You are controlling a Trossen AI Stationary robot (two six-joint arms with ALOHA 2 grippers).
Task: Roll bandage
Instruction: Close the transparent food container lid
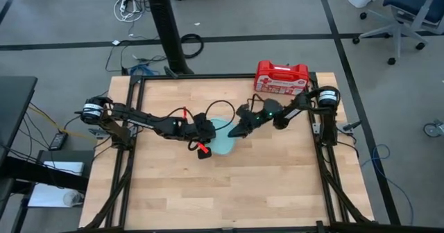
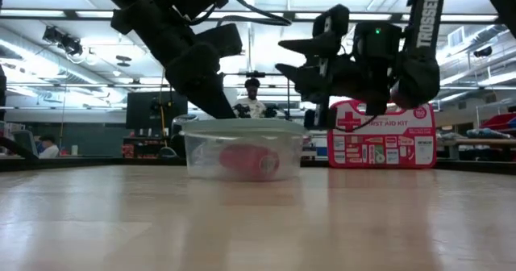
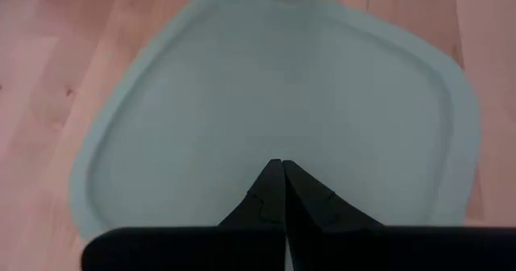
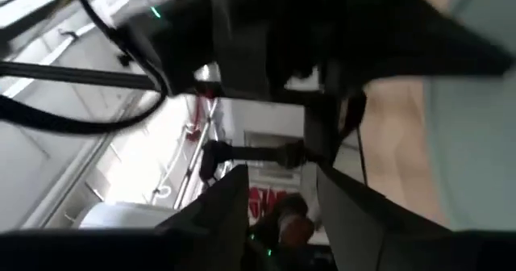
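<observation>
We see the bright red rolled fabric bandage (image 2: pixel 248 160) inside the clear lidded plastic tub (image 2: pixel 201 154) on the wooden worktop (image 1: pixel 277 177). Left gripper (image 3: pixel 281 168) fingers closed above the lid; right gripper (image 1: pixel 237 132) fingers parted, holding nothing. The red plastic case (image 2: pixel 387 138) reads "FIRST AID KIT"; an arm reads "TROSSEN".

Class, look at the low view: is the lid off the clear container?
No. The pale lid sits on top of the clear container, with the red bandage roll visible inside.
</observation>
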